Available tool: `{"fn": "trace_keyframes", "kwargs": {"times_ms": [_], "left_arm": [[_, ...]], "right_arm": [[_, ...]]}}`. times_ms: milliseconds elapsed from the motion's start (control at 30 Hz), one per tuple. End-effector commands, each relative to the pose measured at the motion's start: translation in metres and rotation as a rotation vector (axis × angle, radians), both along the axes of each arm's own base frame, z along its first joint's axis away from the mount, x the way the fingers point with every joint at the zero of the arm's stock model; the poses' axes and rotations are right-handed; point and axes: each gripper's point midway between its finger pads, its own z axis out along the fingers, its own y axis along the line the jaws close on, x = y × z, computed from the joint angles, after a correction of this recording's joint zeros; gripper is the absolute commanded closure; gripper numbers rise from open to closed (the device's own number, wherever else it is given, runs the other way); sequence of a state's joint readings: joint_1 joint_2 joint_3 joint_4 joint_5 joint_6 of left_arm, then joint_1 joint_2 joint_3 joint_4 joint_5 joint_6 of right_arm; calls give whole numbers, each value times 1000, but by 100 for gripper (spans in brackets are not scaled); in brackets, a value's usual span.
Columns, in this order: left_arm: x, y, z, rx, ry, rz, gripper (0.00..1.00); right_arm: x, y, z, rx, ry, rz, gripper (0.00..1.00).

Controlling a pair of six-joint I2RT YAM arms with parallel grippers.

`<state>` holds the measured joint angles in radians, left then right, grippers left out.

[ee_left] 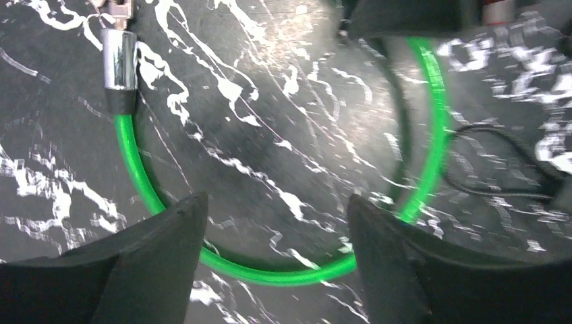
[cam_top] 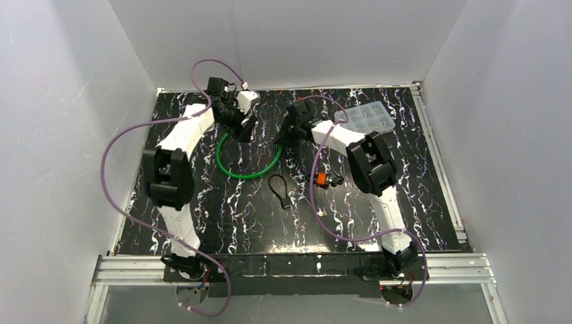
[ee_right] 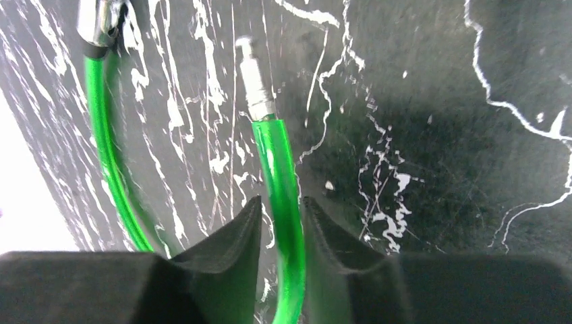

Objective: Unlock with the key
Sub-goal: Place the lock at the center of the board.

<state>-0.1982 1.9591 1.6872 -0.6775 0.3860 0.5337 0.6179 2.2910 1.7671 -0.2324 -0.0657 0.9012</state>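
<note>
2 grippers are mine, and both hang low over the far half of the black marbled table (cam_top: 405, 202), at the far side of the green cable lock (cam_top: 251, 177), which lies there in a ring. My left gripper (ee_left: 276, 202) is at the ring's far-left part. Its jaws stand wide and hold nothing. In my left wrist view the green cable curves across the gap beneath them, down on the table. Its chrome sleeve (ee_left: 120, 57) lies toward the top left corner of that view.

My right gripper (ee_right: 281, 202) is at the ring's far-right part, jaws narrow, with the cable running straight up between the 2 fingers (ee_right: 233, 236). I cannot tell whether the pads press on it or only flank it. Just beyond my fingertips the cable ends in a bare metal pin (ee_right: 255, 84), which lies free on the table, apart from the sleeve.

Nearer the bases, a thin black cord loop (cam_top: 278, 189) lies just outside the ring. A small orange and black piece (cam_top: 322, 179) rests to its right, too small to make out. A clear plastic box (cam_top: 367, 120) sits at the far right.
</note>
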Motion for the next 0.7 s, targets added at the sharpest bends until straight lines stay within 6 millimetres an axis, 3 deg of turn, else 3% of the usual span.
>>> {"fn": "trace_keyframes", "kwargs": {"times_ms": [0,67,233,367,467,533,667], "left_arm": [[-50,2,86,-75,-96,-25,9],[-72,6,110,-77,-106,-28,2],[-121,21,173,-69,-211,-12,2],[-159,35,214,-89,-304,73,2],[-196,41,234,-123,-337,109,2],[-221,43,236,-139,-322,111,2],[-260,41,227,-150,-312,25,2]], "right_arm": [[-14,1,28,-13,-29,110,38],[-14,-4,47,-34,-80,140,29],[-24,-28,106,-64,-159,182,22],[-62,-59,135,-120,-155,219,19],[-101,-85,141,-145,-180,222,18],[-133,-102,141,-166,-198,219,18],[-196,-137,116,-225,-180,195,25]]}}
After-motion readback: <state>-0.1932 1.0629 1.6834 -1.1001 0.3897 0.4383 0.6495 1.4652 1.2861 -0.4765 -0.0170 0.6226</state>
